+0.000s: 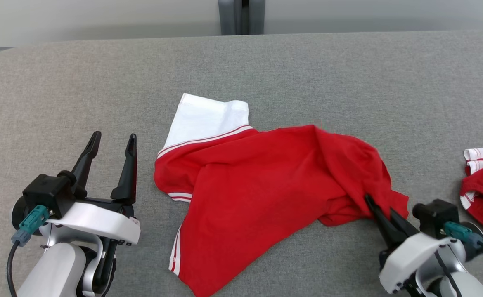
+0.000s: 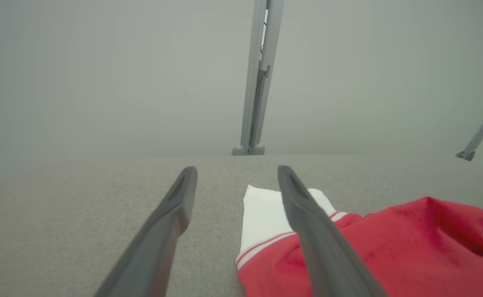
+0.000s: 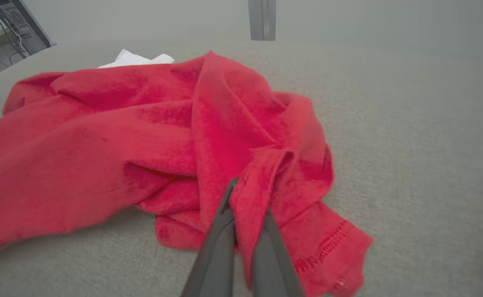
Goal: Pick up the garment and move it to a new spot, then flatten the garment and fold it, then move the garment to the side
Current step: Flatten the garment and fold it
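The garment [image 1: 258,181] is a red shirt with a white sleeve [image 1: 208,117] and thin white stripes at the seams. It lies near the middle of my grey table [image 1: 349,74], partly spread but not flat. The white sleeve lies smooth and points toward 11 o'clock. A broad red panel runs down toward 7 o'clock, with a double white stripe [image 1: 175,251] along its edge. At 3 o'clock the cloth is bunched into raised folds. One fold there is pinched between the closed fingers of my right gripper [image 1: 369,200], and a stitched hem corner [image 3: 332,247] rests on the table just beside it.
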Controlling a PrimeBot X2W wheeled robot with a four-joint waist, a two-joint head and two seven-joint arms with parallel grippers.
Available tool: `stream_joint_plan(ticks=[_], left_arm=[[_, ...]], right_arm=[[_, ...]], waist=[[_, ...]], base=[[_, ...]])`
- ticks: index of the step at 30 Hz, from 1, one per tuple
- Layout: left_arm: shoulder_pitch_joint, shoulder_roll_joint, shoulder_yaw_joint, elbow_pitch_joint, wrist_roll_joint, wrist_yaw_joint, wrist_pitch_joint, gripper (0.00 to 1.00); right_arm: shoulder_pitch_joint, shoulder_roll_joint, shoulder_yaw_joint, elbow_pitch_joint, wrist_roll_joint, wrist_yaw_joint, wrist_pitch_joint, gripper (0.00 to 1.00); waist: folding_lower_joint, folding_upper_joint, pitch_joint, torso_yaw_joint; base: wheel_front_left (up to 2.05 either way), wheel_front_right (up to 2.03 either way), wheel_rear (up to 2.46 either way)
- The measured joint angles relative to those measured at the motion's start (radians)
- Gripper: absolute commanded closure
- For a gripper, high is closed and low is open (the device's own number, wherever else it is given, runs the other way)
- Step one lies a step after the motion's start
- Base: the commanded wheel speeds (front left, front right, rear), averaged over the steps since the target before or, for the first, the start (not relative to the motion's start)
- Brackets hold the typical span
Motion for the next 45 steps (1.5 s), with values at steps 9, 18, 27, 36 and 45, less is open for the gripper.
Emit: stream_joint_plan(ticks=[9,18,27,36,45], left_arm=[[0.005,0.001,-0.009,0.002,-0.002,0.003,0.009,0.00],[0.016,0.003,-0.012,-0.001,-0.008,0.013,0.015,0.00],[0.023,0.009,-0.011,-0.002,-0.014,0.019,0.019,0.00],[0.039,0.022,-0.003,-0.009,-0.019,0.038,0.023,0.00],[0.044,0.027,0.019,-0.021,-0.022,0.056,-0.002,0.00]], right_arm=[[0.118,0.010,-0.102,-0.041,-0.127,0.000,0.024,1.00],[0.201,0.048,-0.123,0.006,-0.119,0.000,0.058,1.00],[0.201,0.079,-0.157,0.016,-0.093,0.000,0.079,0.00],[0.190,0.094,-0.312,-0.151,-0.084,0.000,0.098,0.00],[0.051,0.152,-0.422,-0.194,-0.065,0.000,-0.009,0.00]], waist=[[0.0000,0.0000,-0.020,-0.008],[0.0000,0.0000,-0.032,0.000],[0.0000,0.0000,-0.034,-0.001],[0.0000,0.0000,-0.050,-0.015],[0.0000,0.0000,-0.068,-0.018]], base=[[0.00,0.00,0.00],[0.00,0.00,0.00],[0.00,0.00,0.00],[0.00,0.00,0.00],[0.00,0.00,0.00]])
